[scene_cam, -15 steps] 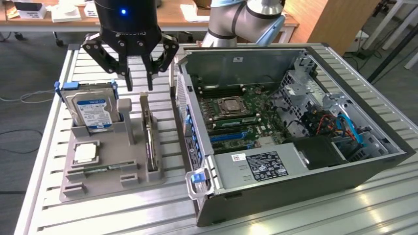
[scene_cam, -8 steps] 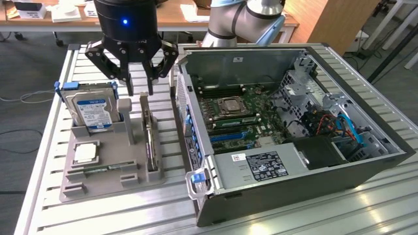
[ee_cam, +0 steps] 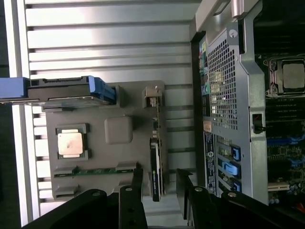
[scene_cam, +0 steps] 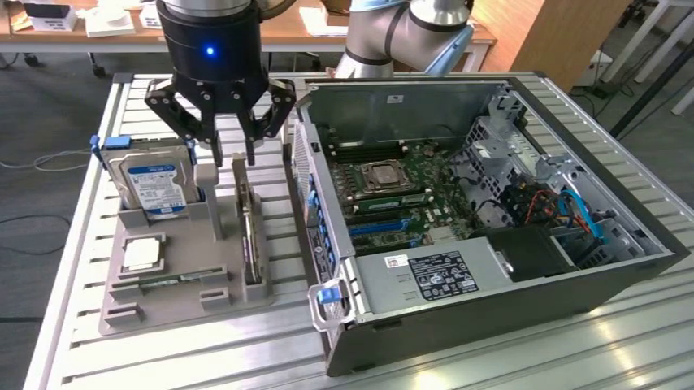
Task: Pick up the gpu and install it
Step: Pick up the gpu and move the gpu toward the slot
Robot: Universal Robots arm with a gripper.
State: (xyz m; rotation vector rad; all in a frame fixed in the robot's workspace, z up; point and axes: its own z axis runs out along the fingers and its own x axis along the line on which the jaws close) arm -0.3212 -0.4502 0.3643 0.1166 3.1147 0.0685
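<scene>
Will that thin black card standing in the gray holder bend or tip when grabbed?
Probably stiff: the gpu looks like a rigid flat board with a metal bracket. Likely light, being so thin. Standing on edge in the gray holder, it might tip sideways once lifted clear.

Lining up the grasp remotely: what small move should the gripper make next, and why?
Probably lower straight down a little. The gripper is open and hangs above the gpu, which stands on edge in the grey tray; the wrist view shows the card between the fingers, untouched. The computer case is close beside it, so I'd avoid sideways drift.
</scene>
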